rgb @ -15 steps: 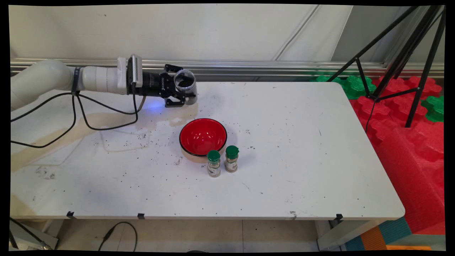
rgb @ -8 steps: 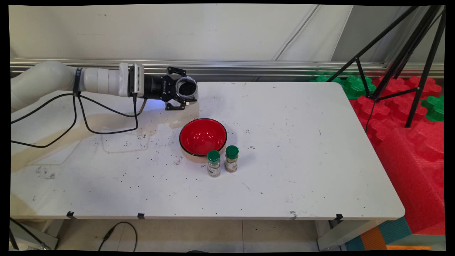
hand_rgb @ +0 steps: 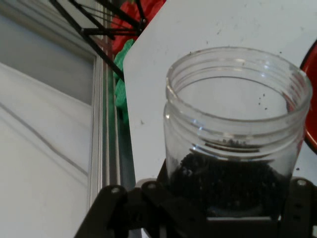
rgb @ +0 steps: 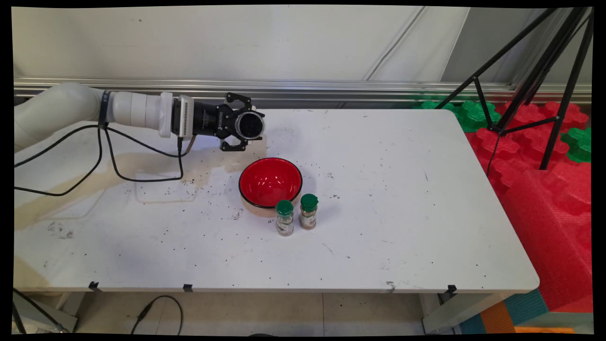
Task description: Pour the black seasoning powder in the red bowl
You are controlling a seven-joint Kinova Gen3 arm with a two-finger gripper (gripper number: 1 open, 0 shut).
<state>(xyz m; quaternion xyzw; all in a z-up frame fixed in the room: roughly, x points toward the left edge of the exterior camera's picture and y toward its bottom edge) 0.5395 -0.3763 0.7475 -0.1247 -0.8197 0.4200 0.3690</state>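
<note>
Clear plastic jar, lidless, sits between the fingers of the gripper. Fingers are spread only to the jar's width and pressed against its lower body, one on each side. Nothing else is touched.

Jar is roughly upright: in the main view its open mouth faces up toward the camera. In the hand view, dark grains are heaped at the closed end, close to the fingers, well short of the rim.

Red bowl lies just beyond and below the fingertips, apart from the jar, on the white table. Two green-capped spice bottles stand past the bowl's far rim from the fingers, side by side.

Loose dark specks are scattered on the table beneath the wrist.

Judgement: with an open mouth and loose contents, this hold calls for steady squeeze and slow, small wrist rolls. Any jerk would likely scatter grains wide of the bowl.
</note>
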